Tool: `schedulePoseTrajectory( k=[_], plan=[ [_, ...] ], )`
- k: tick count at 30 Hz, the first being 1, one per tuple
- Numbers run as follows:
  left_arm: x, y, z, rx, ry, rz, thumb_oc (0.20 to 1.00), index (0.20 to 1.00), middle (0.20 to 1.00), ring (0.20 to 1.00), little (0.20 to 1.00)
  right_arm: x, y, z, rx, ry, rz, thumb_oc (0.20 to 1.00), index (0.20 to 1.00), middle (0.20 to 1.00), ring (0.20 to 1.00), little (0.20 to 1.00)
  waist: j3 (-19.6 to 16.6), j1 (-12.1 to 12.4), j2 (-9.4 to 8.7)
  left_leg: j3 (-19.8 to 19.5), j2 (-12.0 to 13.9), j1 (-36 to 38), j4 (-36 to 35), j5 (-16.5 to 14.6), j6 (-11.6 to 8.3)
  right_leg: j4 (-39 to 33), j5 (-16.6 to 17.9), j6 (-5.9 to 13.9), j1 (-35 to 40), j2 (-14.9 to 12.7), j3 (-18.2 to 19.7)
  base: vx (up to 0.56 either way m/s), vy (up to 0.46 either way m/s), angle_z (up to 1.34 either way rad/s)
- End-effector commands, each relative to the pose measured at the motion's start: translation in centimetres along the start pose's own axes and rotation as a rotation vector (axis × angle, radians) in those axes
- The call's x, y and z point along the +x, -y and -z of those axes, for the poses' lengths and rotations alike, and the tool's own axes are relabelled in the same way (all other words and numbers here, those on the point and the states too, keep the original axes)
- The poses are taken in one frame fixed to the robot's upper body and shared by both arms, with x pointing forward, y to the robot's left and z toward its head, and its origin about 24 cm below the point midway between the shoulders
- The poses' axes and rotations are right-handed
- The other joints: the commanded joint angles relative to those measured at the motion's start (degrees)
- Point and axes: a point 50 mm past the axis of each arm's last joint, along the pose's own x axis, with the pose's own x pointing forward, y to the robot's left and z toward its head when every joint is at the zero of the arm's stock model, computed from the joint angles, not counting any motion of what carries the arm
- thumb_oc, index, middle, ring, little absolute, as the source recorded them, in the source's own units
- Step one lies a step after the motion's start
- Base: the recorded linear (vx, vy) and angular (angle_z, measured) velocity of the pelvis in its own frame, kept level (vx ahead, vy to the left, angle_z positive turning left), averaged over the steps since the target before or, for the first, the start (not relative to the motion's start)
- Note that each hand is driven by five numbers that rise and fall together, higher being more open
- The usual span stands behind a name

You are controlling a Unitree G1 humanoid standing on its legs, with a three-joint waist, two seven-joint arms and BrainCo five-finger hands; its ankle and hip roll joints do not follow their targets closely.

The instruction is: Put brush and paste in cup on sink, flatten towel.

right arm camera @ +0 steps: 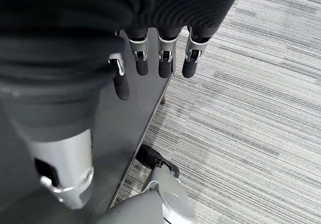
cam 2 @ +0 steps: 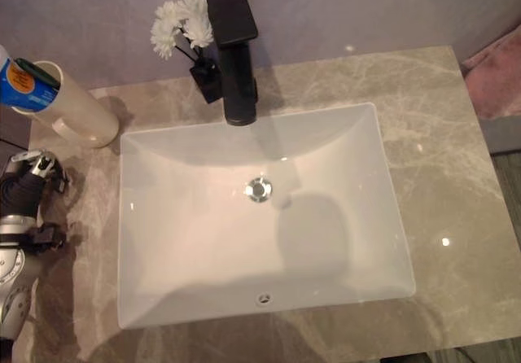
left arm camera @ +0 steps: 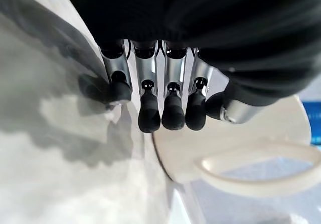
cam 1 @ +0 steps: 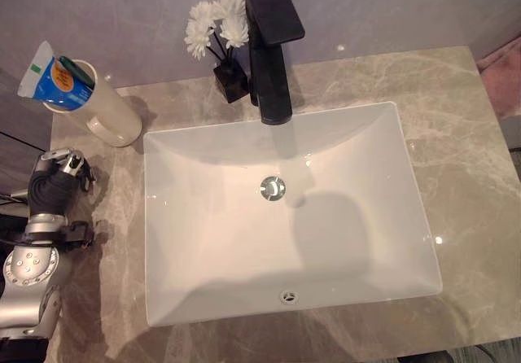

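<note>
Both hands empty, fingers relaxed: left hand near cup at counter edge; right hand over floor.

I see the blue-and-white paste tube cut by the frame edge, dark-green brush mostly sunk inside the cream handled cup

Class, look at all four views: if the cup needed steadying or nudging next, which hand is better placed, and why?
Probably the left hand: it hangs over the counter just in front of the cup, fingers relaxed and empty. The right hand hangs down beside the vanity, over the carpet.
</note>
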Motion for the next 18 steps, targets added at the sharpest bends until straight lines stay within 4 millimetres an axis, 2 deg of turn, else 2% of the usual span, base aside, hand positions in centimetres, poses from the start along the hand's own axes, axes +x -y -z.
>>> schedulePoseTrajectory(
  k=[1, 10, 18],
  plan=[
    [0.7, -0.1, 0.3, 0.047, -0.011, 0.019, 0.200, 0.200, 0.200, 0.200, 0.200, 1.0, 1.6, -2.9, 0.000, 0.122, 0.045, 1.000, 1.000, 1.000, 1.000, 1.000, 0.9, -1.6, -1.69, -0.7, -2.7, 0.8, 0.1, -0.1, 0.44, 2.4, -5.9, 3.46, 3.8, -1.0, 0.5, 0.00, 0.000, 0.00],
    [1.5, 0.5, -0.4, 0.047, 0.031, 0.022, 0.200, 0.200, 0.200, 0.200, 0.200, 1.1, 2.0, -3.4, 0.011, 0.142, 0.068, 1.000, 1.000, 1.000, 1.000, 1.000, 0.9, -2.0, -0.73, 0.0, -2.9, 0.4, 0.1, -0.5, 0.49, 2.6, -6.1, 3.49, 2.8, -1.1, 1.5, 0.02, 0.015, -0.03],
    [2.1, 0.3, -0.5, 0.055, 0.043, -0.002, 0.200, 0.200, 0.200, 0.200, 0.200, 1.1, 2.4, -3.5, 0.010, 0.147, 0.081, 1.000, 1.000, 1.000, 1.000, 1.000, 1.2, -2.3, -0.30, 0.1, -2.9, -0.6, 0.1, -0.4, 0.19, 1.9, -5.8, 3.55, 2.1, -1.0, 1.5, 0.01, -0.002, -0.01]
  ],
)
